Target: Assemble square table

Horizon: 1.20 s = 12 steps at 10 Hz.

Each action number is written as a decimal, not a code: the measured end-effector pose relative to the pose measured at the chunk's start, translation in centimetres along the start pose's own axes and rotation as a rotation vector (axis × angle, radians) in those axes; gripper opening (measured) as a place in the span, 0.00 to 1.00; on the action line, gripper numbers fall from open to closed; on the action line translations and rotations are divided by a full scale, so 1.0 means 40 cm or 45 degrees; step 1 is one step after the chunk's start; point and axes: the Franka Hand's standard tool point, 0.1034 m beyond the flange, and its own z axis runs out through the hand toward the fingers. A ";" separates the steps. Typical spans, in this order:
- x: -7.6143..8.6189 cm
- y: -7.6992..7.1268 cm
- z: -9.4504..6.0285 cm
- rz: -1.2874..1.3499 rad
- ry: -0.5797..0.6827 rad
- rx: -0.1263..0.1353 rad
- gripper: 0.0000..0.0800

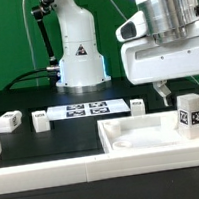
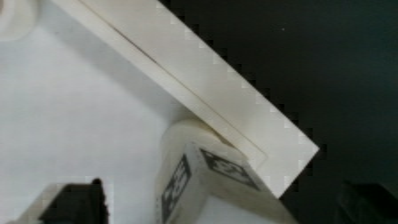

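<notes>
Legs number four. Three lie apart on the black table (image 1: 27, 101) in the exterior view: a first leg (image 1: 8, 122) and a second leg (image 1: 38, 119) left of the one marker board (image 1: 86, 110), and a third leg (image 1: 138, 105) right of it. The fourth leg (image 1: 190, 114) stands upright inside the single square top (image 1: 133, 146), toward the exterior view's right; the wrist view shows it just beside the raised rim. The one gripper (image 1: 163, 92) hangs above the top, near that leg. Only one dark finger (image 2: 71, 203) shows, but the jaws stand open.
</notes>
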 end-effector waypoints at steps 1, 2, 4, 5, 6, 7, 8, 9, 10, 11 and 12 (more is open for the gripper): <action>-0.001 0.002 0.000 -0.101 -0.004 -0.011 0.81; -0.005 0.006 -0.002 -0.246 -0.017 -0.051 0.81; -0.013 -0.003 -0.007 -0.493 -0.013 -0.114 0.81; -0.016 -0.007 -0.008 -0.579 -0.014 -0.127 0.81; -0.013 -0.006 -0.009 -0.687 -0.018 -0.126 0.81; -0.008 -0.003 -0.010 -0.801 -0.024 -0.126 0.81; -0.005 0.000 -0.009 -0.900 -0.029 -0.126 0.81; -0.003 0.002 -0.007 -0.984 -0.034 -0.126 0.81; -0.001 0.003 -0.005 -1.038 -0.038 -0.126 0.81; 0.004 0.004 -0.004 -1.142 -0.043 -0.125 0.81; 0.008 0.005 -0.002 -1.214 -0.046 -0.124 0.81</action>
